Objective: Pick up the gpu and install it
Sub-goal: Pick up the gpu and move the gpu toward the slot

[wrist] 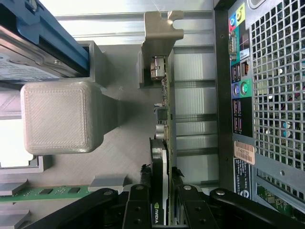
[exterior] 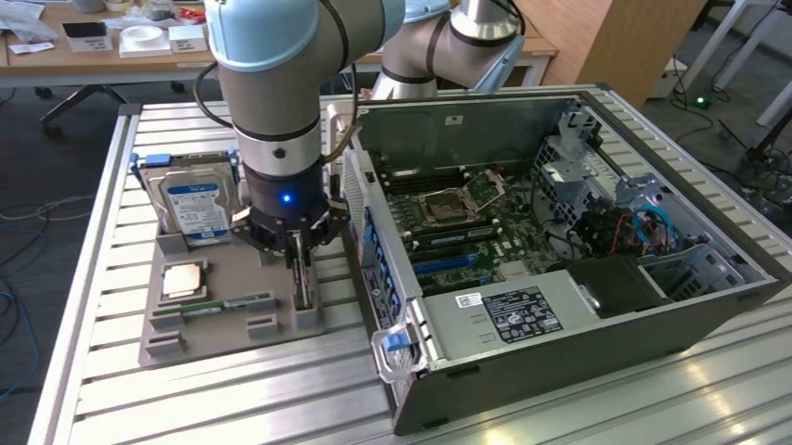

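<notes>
Gpu (wrist: 162, 143), clamped across its upper edge by the tool (wrist: 161, 187), stands on edge in the grey holder (wrist: 119, 157) on the surface (exterior: 248, 389), its silver bracket (wrist: 159, 33) farthest out, beside the open computer case (wrist: 276, 71). Thin, stiff and light but likely fragile, it seems best gripped mid-length on its flat faces.

Exterior high, angled down; wrist close above gpu (wrist: 159, 157) (shared).

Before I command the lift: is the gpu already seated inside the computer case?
No: the gpu stands on edge in the gray holder outside the computer case, with the gripper closed on it.
</notes>
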Motion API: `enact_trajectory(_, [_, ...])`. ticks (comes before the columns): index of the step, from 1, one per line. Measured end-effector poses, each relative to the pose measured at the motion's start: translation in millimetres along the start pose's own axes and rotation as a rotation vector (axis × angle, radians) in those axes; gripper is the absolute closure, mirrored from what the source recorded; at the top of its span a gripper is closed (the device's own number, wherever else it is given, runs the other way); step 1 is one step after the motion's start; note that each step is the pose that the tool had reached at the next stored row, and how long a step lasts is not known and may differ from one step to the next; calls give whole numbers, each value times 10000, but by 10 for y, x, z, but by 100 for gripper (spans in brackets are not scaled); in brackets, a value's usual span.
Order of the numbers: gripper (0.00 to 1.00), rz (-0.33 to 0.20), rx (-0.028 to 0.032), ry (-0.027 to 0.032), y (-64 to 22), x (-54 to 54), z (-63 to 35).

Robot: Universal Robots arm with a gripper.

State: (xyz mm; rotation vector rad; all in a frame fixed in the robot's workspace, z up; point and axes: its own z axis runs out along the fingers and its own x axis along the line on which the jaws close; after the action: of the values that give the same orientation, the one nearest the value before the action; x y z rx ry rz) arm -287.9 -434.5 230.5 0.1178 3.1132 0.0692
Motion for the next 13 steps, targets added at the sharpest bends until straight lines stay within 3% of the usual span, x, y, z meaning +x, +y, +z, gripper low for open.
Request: enact_trajectory(13, [73,-278,-9,11,1,-2,0])
